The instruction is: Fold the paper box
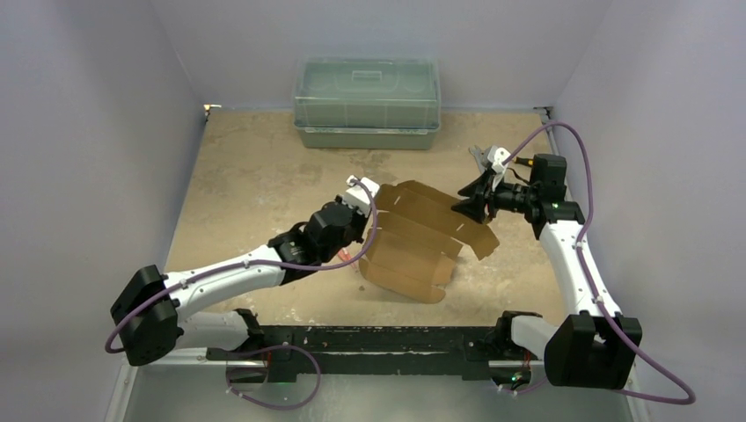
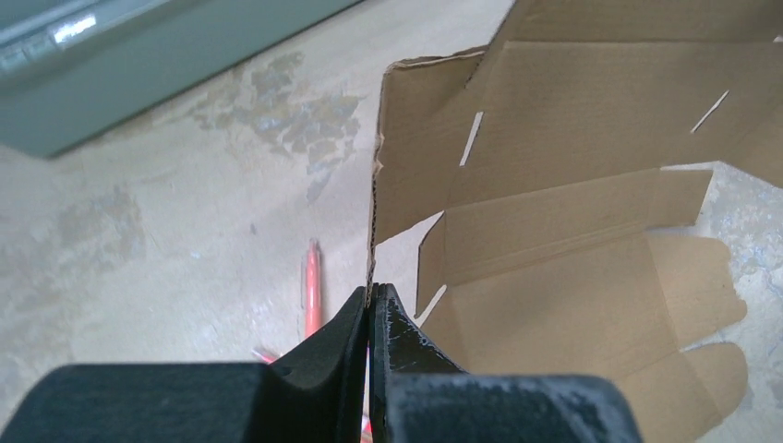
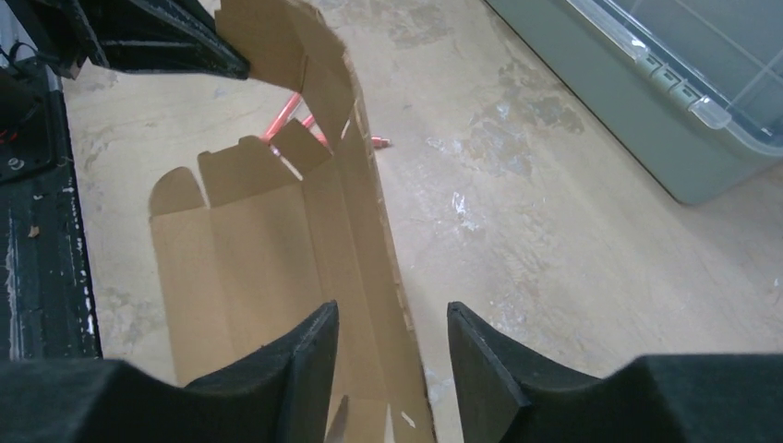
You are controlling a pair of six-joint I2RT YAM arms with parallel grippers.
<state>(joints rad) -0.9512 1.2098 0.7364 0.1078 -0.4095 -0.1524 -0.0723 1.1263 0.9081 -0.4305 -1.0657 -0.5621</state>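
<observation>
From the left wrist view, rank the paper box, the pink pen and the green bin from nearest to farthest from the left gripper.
Measured from the left gripper:
1. paper box: its edge is pinched in the gripper, the sheet spreading to the right.
2. pink pen: on the table just beyond the gripper, slightly left.
3. green bin: far upper left, at the back.

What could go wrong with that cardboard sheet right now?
The left gripper pinches only a thin edge of the paper box, so it may slip or tear. The right gripper is open, so the half-lifted sheet could sag. A pink pen lying beside the sheet might block flat creasing.
</observation>
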